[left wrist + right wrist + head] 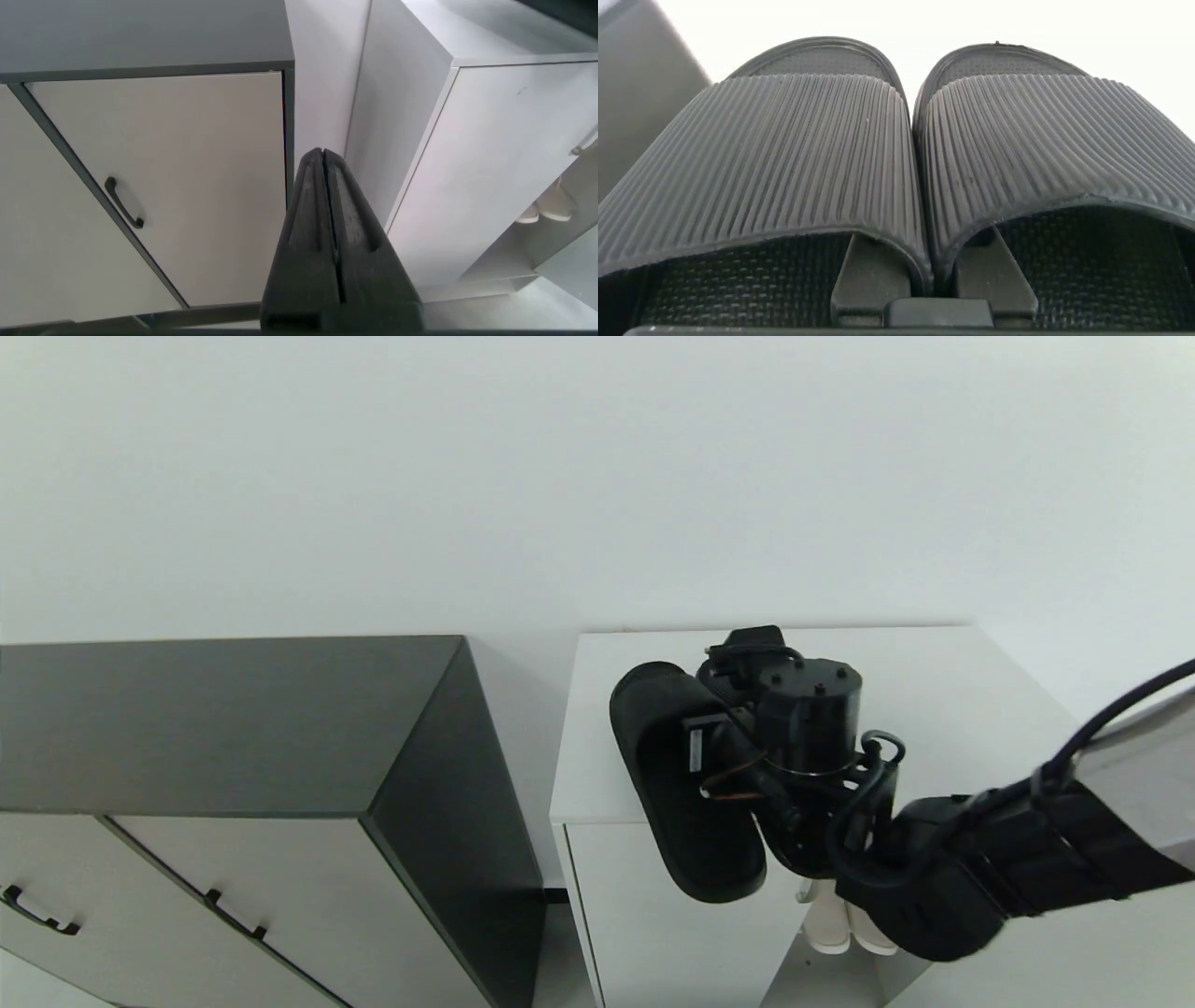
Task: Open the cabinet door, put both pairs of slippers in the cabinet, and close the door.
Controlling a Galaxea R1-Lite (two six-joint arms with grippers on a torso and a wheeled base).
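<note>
Now right fingers (868,280) pinch the black slippers (686,784) (by the white cabinet (934,672)); left fingers (304,233) closed, empty.

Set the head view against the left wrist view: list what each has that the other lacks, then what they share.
Head view adds: the right gripper holding the black slippers over the front edge of the white cabinet. Left wrist view adds: the left gripper, its fingers pressed together, aimed toward the gap between the two cabinets. Shared: the dark-topped cabinet with black door handles, the white cabinet, and the white slippers inside it.
</note>
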